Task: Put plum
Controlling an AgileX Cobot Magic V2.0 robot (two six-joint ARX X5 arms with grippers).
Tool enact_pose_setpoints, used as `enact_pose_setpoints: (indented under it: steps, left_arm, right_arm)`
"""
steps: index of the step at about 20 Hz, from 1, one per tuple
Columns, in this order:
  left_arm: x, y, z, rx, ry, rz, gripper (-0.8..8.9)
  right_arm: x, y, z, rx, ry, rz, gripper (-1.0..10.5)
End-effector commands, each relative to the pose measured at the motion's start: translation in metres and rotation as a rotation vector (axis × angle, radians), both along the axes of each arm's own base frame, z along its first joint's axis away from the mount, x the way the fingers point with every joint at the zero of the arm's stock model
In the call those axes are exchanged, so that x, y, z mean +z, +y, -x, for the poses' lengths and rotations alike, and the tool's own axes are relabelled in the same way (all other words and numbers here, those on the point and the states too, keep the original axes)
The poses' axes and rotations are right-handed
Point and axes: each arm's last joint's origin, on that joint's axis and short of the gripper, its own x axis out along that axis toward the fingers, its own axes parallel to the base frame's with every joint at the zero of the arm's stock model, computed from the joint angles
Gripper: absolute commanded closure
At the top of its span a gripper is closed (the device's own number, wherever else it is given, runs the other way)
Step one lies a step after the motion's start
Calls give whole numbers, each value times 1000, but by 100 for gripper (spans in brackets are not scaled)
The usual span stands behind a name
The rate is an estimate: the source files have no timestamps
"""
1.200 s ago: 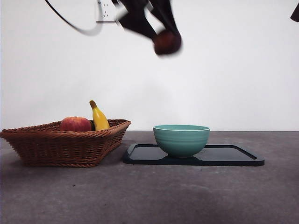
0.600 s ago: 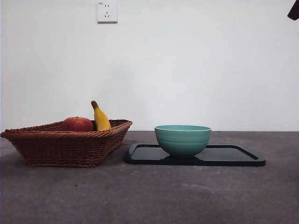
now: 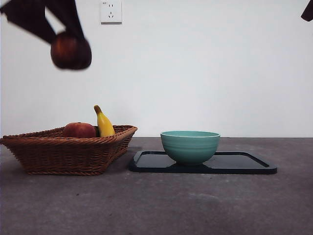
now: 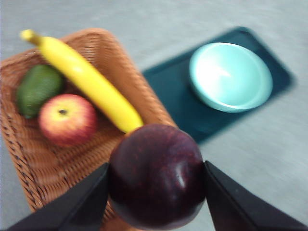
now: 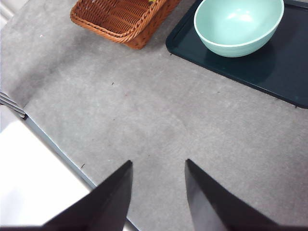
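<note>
My left gripper (image 3: 68,41) is shut on the dark maroon plum (image 3: 71,51) and holds it high in the air above the wicker basket (image 3: 68,154) at the left. In the left wrist view the plum (image 4: 156,175) sits between the two jaws, over the basket's near rim (image 4: 144,103). My right gripper (image 5: 158,168) is open and empty, high over bare table; in the front view it shows only as a black tip (image 3: 308,11) at the top right corner.
The basket holds a red-orange apple (image 3: 78,130), a yellow banana (image 3: 103,122) and a green avocado (image 4: 37,87). A teal bowl (image 3: 190,146) stands on a dark tray (image 3: 244,164) to the right of the basket. A wall socket (image 3: 111,11) is on the wall.
The left gripper with the plum was above the bowl a second ago, left the front view, and has come back in at the upper left above the basket.
</note>
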Motion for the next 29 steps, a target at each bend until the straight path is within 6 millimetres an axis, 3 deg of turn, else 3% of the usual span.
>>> enact_pose_setpoints:
  steps: [1,8,16,25,29]
  left_arm:
    - [-18,3,-7,27,-37,15,593]
    - [-76,17,-30,77,-54,-3,597]
    - [-128,10,-62,82,50,-32,597]
    - [-148,8,-69,64,94,-61,582]
    - [-148,7,-69,65,96,-59,413]
  right_arm:
    - [1,1,-1,12,-16,2,772]
    - [1,1,-1,11,-16,2,772]
    - [1,1,-1,9,-13,1,772]
    - [2,1,-1,6,-16,-2,772]
    - [2,1,-2,6,-18,-3,772]
